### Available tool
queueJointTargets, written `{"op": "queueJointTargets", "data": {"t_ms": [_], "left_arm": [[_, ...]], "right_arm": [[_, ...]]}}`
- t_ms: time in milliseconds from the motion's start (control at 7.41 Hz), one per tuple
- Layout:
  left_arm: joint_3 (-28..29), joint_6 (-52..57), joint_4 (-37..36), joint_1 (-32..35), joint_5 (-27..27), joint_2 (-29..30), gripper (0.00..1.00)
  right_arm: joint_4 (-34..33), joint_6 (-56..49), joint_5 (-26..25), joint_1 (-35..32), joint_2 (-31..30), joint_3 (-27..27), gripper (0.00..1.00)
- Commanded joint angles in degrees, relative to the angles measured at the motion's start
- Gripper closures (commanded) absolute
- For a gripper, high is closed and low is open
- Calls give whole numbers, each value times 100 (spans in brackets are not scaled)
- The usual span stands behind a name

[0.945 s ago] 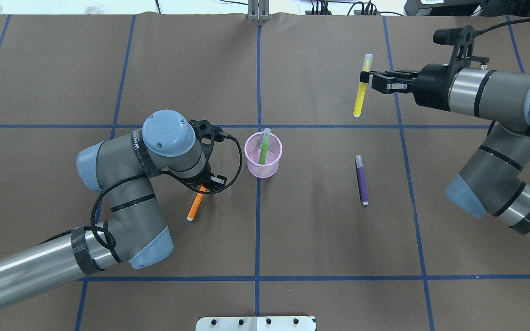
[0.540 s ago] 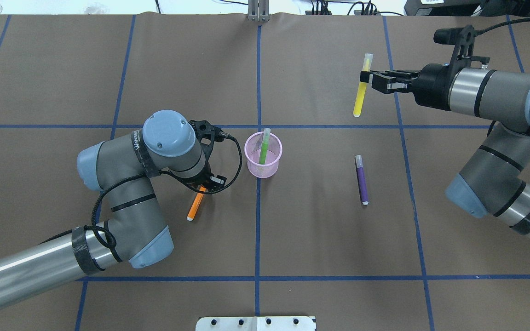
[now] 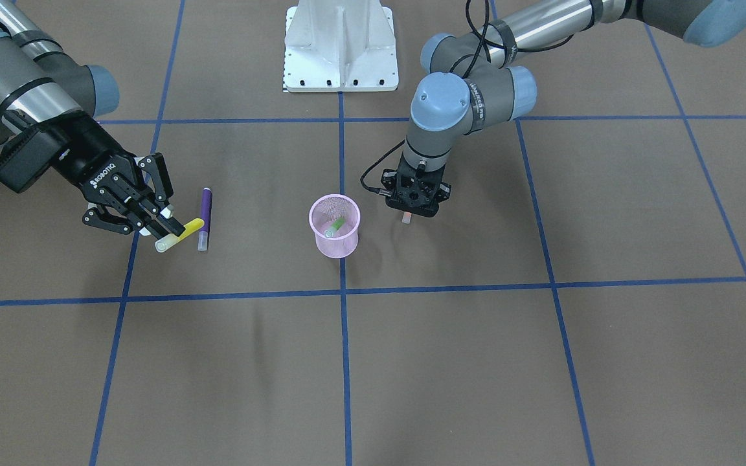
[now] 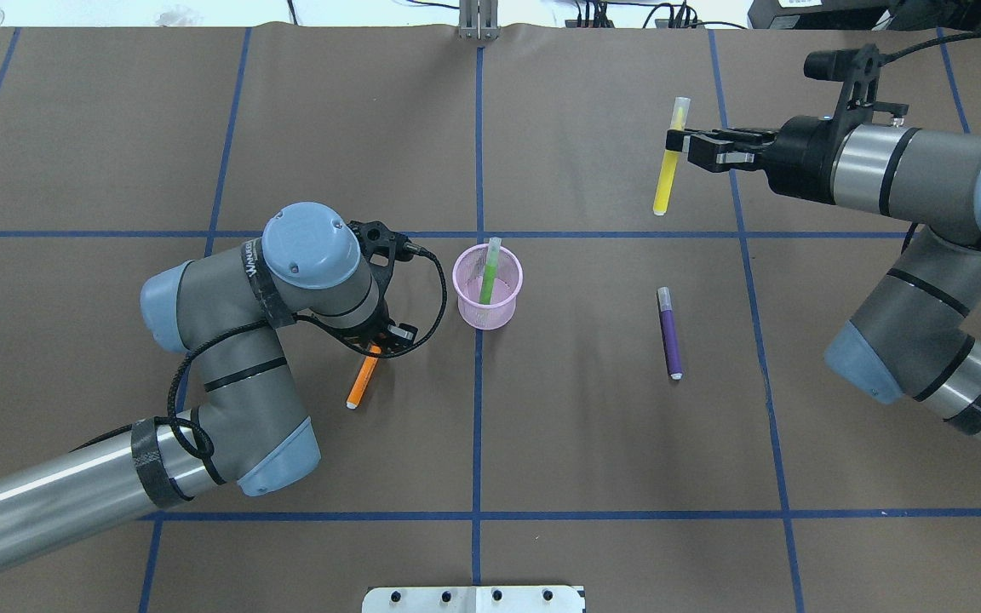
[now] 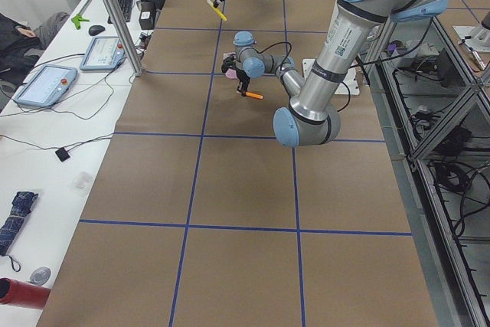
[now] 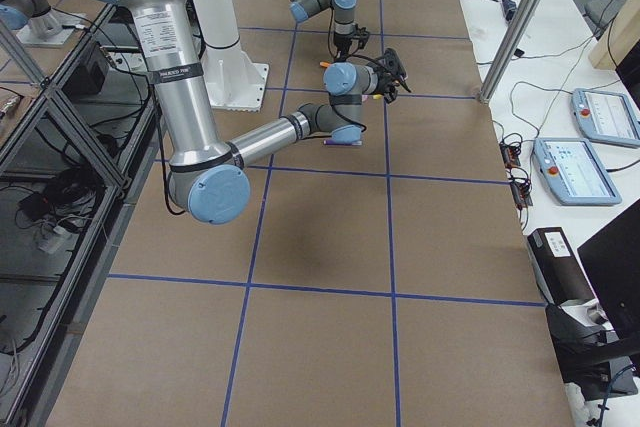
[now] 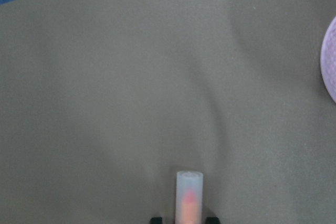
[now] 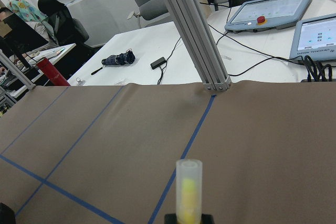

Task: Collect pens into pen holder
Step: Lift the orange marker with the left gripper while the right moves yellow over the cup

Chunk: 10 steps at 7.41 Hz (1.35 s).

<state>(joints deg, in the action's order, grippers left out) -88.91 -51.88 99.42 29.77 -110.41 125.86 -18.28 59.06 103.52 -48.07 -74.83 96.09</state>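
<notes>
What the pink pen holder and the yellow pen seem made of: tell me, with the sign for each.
Pen holder: fine mesh, probably painted metal wire, matte pink; the table shows through its wall. Yellow pen: likely smooth plastic, even bright colour; its cap is clear, since the tip shows inside.

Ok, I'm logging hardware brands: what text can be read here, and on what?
"ROBOTIQ": on the right gripper, along its body.
Left arm: white lettering on its strap, too blurred to read.
Right arm: print on its upright tube, too small.
Touch panels: screens too small.
No text seen on pens or cup.
</notes>
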Motion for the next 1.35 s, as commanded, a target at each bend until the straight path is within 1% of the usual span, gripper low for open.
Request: {"op": "queueJointTargets", "data": {"t_ms": [0,135,405,540,675,810,945,1080,1215], "left_arm": [[-144,-42,-62,20,-7,-9,100],[-206,-42,-106,37,-16,-9,100],[-704,-33,-124,273,1,-35,100],[-881,-33,-116,432,19,-44,100],[-987,28,-116,616,19,-53,100],[-1119,72,-107,818,19,-79,100],[-1172,160,-89,994,36,-105,100],[-1338,613,-98,1161,28,-149,100],[-1470,696,-98,1302,28,-271,100]], "right_arm": [[0,0,1,0,-14,33,100],[0,0,1,-9,-23,33,100],[0,0,1,9,12,138,100],[-18,0,1,26,126,156,100],[-44,0,-7,78,397,130,100],[-70,0,-216,227,573,121,100],[-79,0,-775,602,671,129,100],[-227,-78,-1503,1154,776,130,100],[-490,-201,-2206,1673,977,121,100]]}}
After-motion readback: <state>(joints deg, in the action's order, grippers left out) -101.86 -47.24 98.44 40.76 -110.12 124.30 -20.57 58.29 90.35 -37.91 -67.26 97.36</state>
